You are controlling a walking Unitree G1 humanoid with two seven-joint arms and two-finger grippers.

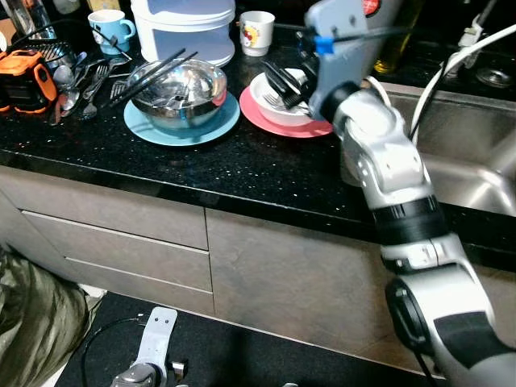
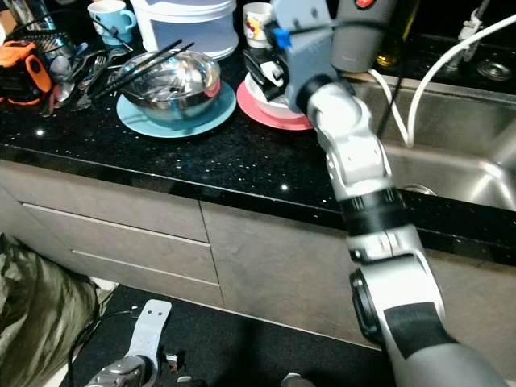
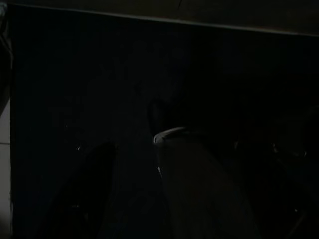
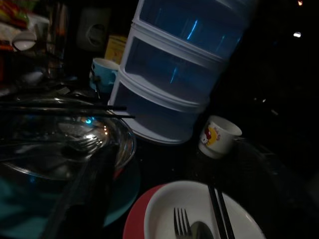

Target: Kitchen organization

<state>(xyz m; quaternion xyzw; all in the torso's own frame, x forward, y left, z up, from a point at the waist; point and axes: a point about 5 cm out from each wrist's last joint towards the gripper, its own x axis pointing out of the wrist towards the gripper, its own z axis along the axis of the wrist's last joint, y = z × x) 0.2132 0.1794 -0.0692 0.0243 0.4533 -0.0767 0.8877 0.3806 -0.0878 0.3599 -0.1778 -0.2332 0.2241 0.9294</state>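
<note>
The right gripper (image 1: pixel 282 81) reaches over the black stone table (image 1: pixel 242 165) and hangs just above the white bowl (image 1: pixel 274 101), which sits on a pink plate (image 1: pixel 278 122). Its black fingers (image 1: pixel 278 76) point roughly level; whether they are spread or pressed together cannot be told from these views. In the right wrist view the bowl holds a fork (image 4: pixel 182 224), a spoon beside it, and a pair of black chopsticks (image 4: pixel 219 211) lying across its edge.

To the robot's left of the pink plate stands a steel mixing bowl (image 1: pixel 179 93) on a light blue plate (image 1: pixel 181 125), with more black chopsticks (image 1: pixel 153 68) resting across its rim and a fork inside. Behind it rises a white stacked container with bluish tiers (image 4: pixel 174 69). A small white cup with a red cartoon print (image 1: pixel 256 32) stands just beside that container, and a blue mug (image 1: pixel 111 28) sits further left. Loose forks and spoons (image 1: pixel 85 85) lie on the table near an orange and black object (image 1: pixel 24 76) at the far left edge.

A steel sink (image 1: pixel 463 165) is set into the table on the robot's right, with a white hose (image 1: pixel 451 60) curving over it.

The left gripper (image 1: pixel 153 355) hangs low beside the drawer fronts (image 1: pixel 121 234) above the dark floor; its wrist view is too dark to show its fingers' state
</note>
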